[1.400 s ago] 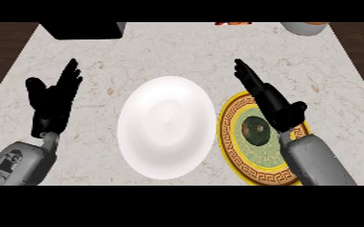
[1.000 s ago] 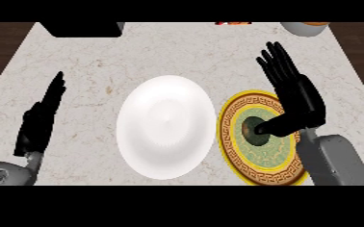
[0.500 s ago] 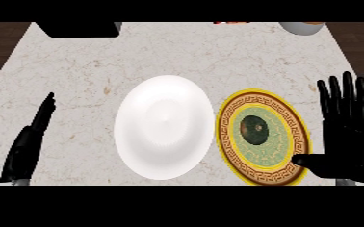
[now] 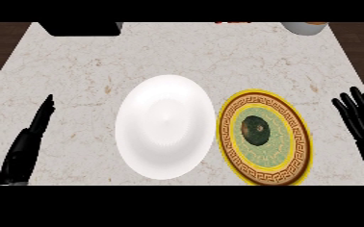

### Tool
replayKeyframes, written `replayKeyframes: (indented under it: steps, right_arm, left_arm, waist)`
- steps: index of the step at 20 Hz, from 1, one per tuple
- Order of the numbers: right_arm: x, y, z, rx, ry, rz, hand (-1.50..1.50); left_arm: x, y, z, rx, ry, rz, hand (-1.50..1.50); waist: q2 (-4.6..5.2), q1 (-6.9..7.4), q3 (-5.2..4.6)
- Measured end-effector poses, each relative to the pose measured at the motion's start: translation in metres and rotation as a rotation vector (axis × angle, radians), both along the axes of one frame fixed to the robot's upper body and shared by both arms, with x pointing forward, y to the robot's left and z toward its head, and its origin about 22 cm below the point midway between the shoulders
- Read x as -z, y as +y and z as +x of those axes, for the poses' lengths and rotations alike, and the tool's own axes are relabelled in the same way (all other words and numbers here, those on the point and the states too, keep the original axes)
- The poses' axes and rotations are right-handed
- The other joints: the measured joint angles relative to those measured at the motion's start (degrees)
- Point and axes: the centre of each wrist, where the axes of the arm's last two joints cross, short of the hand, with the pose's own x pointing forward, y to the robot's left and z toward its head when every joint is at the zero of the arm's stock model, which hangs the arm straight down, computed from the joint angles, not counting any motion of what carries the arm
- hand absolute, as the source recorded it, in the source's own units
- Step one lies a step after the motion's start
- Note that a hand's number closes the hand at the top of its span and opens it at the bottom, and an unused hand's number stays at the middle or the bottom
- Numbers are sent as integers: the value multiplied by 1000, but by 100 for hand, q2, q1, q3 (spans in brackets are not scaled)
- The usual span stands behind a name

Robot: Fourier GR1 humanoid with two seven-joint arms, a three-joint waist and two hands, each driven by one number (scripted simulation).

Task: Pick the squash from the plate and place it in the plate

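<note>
A dark green round squash [image 4: 255, 129] lies in the middle of a patterned plate [image 4: 283, 170] with a yellow and brown rim, right of centre. A plain white plate [image 4: 164, 125] sits just left of it, bare, their rims almost touching. My left hand [image 4: 30, 142] shows at the lower left edge, fingers straight and pointing up, well clear of both plates. At the right edge only the straight fingers of my right hand [image 4: 352, 113] show, beside the patterned plate and not touching it. Neither hand holds anything.
A black box [image 4: 80, 27] stands at the counter's far left corner. A pale bowl [image 4: 304, 28] sits at the far right, with a reddish thing [image 4: 233, 22] just showing at the far edge. The marble counter [image 4: 177, 53] stretches behind the plates.
Both hands have drawn outward and down toward the edges; the right hand has left the patterned plate. Plates and squash have not moved on the counter.
</note>
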Motion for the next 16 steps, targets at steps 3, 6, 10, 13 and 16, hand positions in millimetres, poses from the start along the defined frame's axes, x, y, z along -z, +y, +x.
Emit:
replayKeyframes:
  steps: [3,6,10,13,16]
  right_arm:
    - [-12,-8,2,-27,49,-148,-150]
    - [-23,-7,10,-44,111,-256,-150]
    - [-32,-4,28,-70,185,-375,-150]
    - [-38,7,41,-108,231,-451,-150]
    - [-36,9,55,-145,274,-519,-150]
  left_arm:
    - [0,-2,0,1,-5,-2,0]
    - [-2,-8,0,2,-5,1,0]
    - [-7,-4,3,10,-6,2,0]
    - [-6,-3,6,13,-5,-2,0]
    - [-6,-2,6,18,-6,-4,0]
  waist:
    - [2,22,0]
    - [6,52,2]
    - [13,87,3]
    - [15,86,3]
    - [17,97,3]
